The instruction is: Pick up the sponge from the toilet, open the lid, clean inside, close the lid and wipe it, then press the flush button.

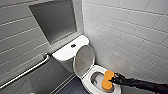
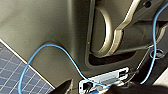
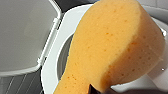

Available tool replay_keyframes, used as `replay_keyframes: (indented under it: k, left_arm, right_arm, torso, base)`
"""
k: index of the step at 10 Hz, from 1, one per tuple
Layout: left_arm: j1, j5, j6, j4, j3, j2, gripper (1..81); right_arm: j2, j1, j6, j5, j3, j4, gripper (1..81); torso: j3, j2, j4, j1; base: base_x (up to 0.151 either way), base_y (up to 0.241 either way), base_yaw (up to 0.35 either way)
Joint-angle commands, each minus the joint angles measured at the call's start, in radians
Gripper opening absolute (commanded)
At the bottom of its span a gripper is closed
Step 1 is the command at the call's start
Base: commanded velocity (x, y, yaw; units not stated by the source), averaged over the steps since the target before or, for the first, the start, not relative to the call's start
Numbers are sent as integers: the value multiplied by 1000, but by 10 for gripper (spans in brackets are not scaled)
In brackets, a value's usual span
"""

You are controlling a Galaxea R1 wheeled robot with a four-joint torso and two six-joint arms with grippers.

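Note:
The white toilet (image 1: 87, 82) stands in the corner with its lid (image 1: 84, 61) raised against the tank. On the tank top sits the small dark flush button (image 1: 73, 45). My right gripper (image 1: 113, 80) reaches in from the right, shut on the orange sponge (image 1: 108, 81), which hangs over the near right side of the open bowl. In the right wrist view the sponge (image 3: 112, 47) looms large over the white seat ring (image 3: 51, 75), with the lid (image 3: 22, 37) beside it. My left gripper (image 2: 96, 89) is open and holds nothing, close to the robot's own body.
A metal grab bar (image 1: 27, 71) runs along the left wall below a recessed niche (image 1: 55, 20). White tiled wall (image 1: 130, 37) stands close behind and right of the toilet. Dark tiled floor (image 1: 72, 88) lies to its left. A blue cable (image 2: 50, 47) loops across the robot's body.

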Motion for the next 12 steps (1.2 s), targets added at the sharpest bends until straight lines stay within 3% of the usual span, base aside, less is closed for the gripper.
replay_keyframes:
  k: [1, 5, 6, 9, 10, 11, 12]
  left_arm:
    - [21, 66, 2, -11, 13, -5, 811]
    - [25, 66, 0, -11, 14, -4, 811]
    - [28, 66, 0, -11, 14, -4, 811]
    - [30, 66, 0, -11, 13, -1, 811]
    - [30, 66, 0, -11, 13, 2, 811]
    - [30, 66, 0, -11, 13, 5, 811]
    - [30, 67, 0, -9, 13, 7, 811]
  right_arm:
    - [65, 177, -1, -52, -56, 13, 10]
    - [130, 242, -2, -74, -72, 11, 10]
    - [139, 252, -2, -74, -70, 10, 10]
    - [149, 279, -2, -74, -70, 8, 10]
    - [154, 295, -2, -74, -72, 5, 10]
    - [157, 312, -2, -75, -72, 5, 10]
    - [162, 325, -2, -75, -70, 5, 10]
  torso:
    - [0, 0, 0, 0]
    - [0, 0, 0, 0]
    - [-57, 0, 0, 0]
    - [-142, 0, 0, 0]
    - [-90, 1, 0, 0]
    - [-116, -99, 0, 64]
    - [-126, -107, 0, 71]
  base:
    - [0, 0, 0]
    - [0, 0, 0]
    - [0, 0, 0]
    - [0, 0, 0]
    - [0, 0, 0]
    - [0, 0, 0]
    - [0, 0, 0]
